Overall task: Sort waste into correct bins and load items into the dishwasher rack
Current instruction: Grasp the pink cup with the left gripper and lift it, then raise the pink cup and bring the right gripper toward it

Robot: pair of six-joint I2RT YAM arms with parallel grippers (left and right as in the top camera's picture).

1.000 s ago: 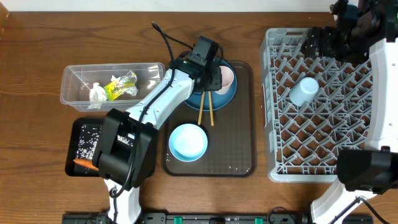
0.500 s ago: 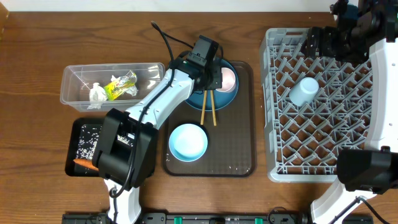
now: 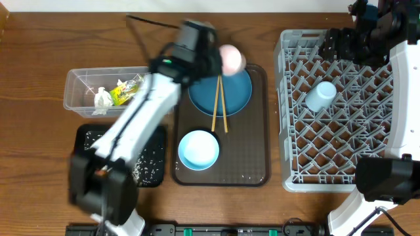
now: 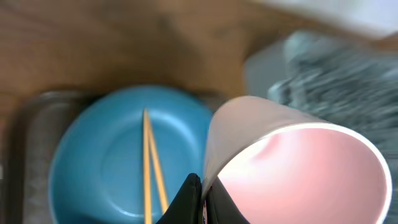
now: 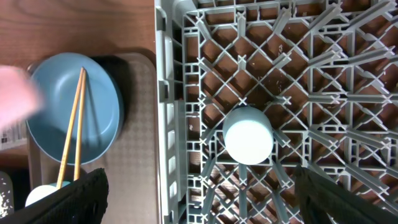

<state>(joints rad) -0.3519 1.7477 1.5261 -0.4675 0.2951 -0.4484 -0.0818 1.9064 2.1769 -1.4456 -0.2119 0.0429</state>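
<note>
Left gripper (image 4: 200, 198) clamping the pink cup (image 4: 292, 168) by its rim | cup now lifting off the blue plate (image 3: 235, 93), chopsticks (image 3: 218, 108) remaining | likely heading for the rack (image 3: 286, 111) | right gripper (image 5: 208, 193) waiting, jaws apart

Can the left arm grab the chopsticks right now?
Probably not. The left gripper is shut on the pink cup, so it has no free fingers. The chopsticks themselves lie uncovered on the blue plate, with nothing on top.
</note>
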